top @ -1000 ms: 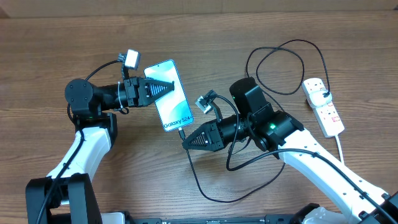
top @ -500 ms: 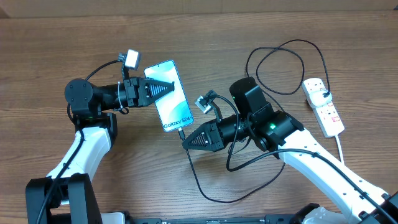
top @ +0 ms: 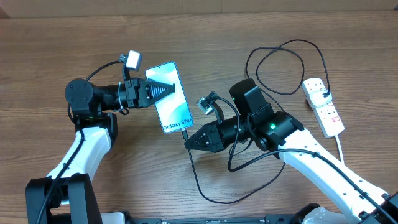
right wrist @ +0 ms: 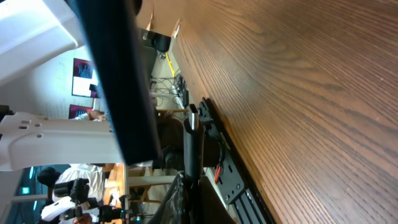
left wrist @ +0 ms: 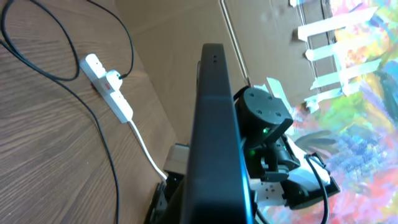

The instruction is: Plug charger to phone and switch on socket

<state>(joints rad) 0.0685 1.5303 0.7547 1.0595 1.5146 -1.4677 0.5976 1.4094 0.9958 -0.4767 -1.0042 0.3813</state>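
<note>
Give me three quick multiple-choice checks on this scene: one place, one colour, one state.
1. In the overhead view, the socket lies: A) far left B) centre C) far right
2. The phone screen is: A) light blue B) red C) green
3. The left gripper is: A) open, holding nothing B) shut on the phone C) shut on the socket

Answers: C, the white strip sits near the view's right edge; A, the screen glows light blue; B, it clamps the phone, which shows edge-on in the left wrist view.
</note>
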